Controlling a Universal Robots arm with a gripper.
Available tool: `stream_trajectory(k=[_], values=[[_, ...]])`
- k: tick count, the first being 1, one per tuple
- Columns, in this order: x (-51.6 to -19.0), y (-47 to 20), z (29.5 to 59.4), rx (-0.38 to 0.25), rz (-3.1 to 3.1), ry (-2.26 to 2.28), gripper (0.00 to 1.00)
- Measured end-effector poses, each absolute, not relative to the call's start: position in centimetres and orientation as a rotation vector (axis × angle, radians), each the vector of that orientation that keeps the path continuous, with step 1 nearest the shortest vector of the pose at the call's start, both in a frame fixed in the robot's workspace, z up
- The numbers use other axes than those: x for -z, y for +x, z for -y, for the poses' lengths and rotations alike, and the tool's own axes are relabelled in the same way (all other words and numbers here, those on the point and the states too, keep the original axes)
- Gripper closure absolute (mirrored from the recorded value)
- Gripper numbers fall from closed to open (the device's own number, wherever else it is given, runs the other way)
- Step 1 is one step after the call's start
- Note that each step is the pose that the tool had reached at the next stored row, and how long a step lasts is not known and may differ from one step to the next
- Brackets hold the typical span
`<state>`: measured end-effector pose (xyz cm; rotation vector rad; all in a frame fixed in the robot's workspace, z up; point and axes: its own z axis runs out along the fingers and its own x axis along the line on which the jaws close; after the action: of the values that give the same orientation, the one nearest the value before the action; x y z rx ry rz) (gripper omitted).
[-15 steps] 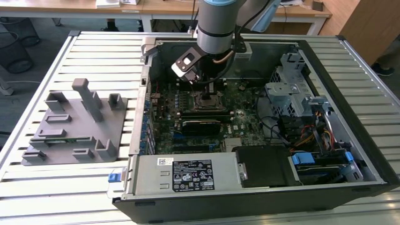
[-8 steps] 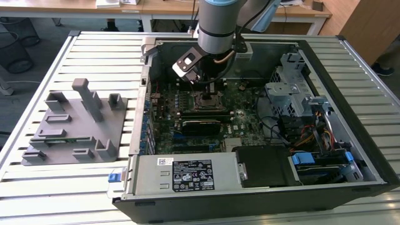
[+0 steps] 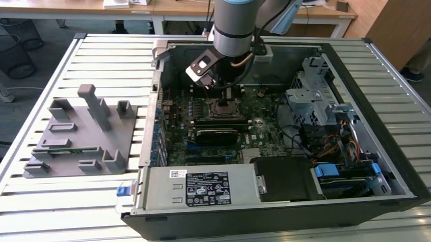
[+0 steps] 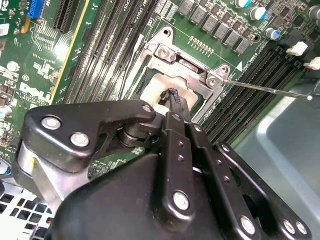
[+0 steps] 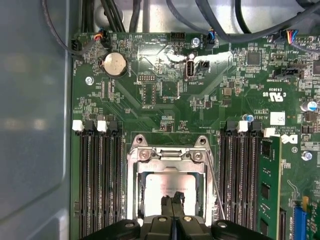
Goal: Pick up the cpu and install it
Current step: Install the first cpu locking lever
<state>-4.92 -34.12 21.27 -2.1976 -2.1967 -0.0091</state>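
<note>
The cpu (image 5: 159, 184) lies flat inside the metal socket frame (image 5: 167, 152) on the green motherboard, its silver-grey lid facing up. My gripper (image 5: 172, 199) hangs right over the lid's near part, its two black fingers pressed together with nothing visible between them. In the second wrist view the gripper (image 4: 173, 95) has its tips down at the pale cpu (image 4: 152, 90), though I cannot tell if they touch it. In the exterior view the gripper (image 3: 225, 98) reaches down into the open computer case above the socket (image 3: 225, 110).
The socket's thin wire lever (image 4: 265, 89) sticks out sideways. Memory slots flank the socket, with one green memory stick (image 5: 270, 190) seated. A grey fixture with blocks (image 3: 81, 131) sits on the slatted table at the exterior view's left. Drive cage (image 3: 310, 96) and power supply (image 3: 202, 187) fill the case.
</note>
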Motion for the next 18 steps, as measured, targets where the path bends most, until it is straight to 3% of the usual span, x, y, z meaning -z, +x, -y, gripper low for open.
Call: stream_trajectory(k=[18], values=[[-24.1,-4.9,34.1,0.009,2.197,-2.198,0.89]])
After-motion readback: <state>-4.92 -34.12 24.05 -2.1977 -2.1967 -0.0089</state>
